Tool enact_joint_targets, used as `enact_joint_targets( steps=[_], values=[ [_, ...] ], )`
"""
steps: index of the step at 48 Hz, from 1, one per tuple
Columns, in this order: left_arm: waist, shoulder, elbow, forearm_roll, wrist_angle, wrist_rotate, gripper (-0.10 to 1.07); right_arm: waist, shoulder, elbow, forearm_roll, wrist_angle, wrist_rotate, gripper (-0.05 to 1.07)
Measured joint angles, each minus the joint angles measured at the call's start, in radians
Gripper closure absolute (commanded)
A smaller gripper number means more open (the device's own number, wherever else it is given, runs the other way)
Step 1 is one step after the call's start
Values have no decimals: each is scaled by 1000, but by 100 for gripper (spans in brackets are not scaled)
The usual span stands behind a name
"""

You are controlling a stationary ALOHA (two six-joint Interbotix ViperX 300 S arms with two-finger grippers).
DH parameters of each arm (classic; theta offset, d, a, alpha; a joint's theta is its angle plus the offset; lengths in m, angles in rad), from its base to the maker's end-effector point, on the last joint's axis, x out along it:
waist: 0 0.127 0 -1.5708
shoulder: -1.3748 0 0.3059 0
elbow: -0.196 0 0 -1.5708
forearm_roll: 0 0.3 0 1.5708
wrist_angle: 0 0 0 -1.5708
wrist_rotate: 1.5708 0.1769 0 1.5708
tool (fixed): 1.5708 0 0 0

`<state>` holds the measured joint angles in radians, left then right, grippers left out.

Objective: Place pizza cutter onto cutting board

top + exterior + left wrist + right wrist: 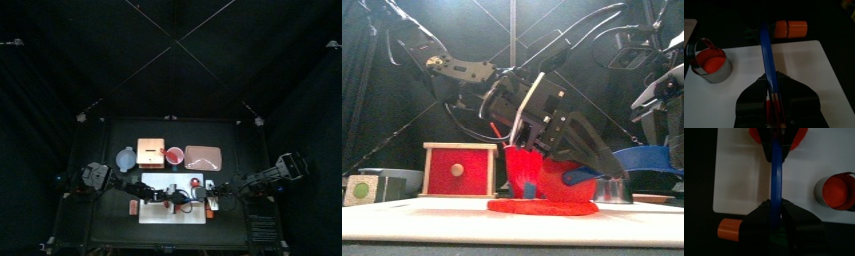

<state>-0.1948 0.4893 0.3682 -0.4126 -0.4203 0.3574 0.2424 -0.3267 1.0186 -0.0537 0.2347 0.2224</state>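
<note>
The pizza cutter [767,55] has a long blue handle [777,173] and a red head [794,137]. It lies over the white cutting board [811,65] [741,173] [158,185]. My left gripper [772,107] is shut on the cutter's red end. From the other side my right gripper [776,213] is shut on the blue handle. In the front view the red head [543,205] sits low at the board [422,215]; I cannot tell whether it touches. In the top view the left gripper is near the board's middle [181,195] and the right one at its right edge.
An orange cylinder [791,28] [729,228] lies just off the board's edge. A metal cup with a red inside [711,64] [841,191] sits on the board. Behind it are a wooden box [457,170] [151,152], a blue bowl [127,158] and a pink tray [203,156].
</note>
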Motion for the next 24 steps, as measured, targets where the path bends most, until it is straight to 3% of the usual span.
enact_joint_targets(
  steps=[24],
  values=[
    [11,60,-97,32,40,0,53,11,-57,26,3,94,2,54]
  ],
)
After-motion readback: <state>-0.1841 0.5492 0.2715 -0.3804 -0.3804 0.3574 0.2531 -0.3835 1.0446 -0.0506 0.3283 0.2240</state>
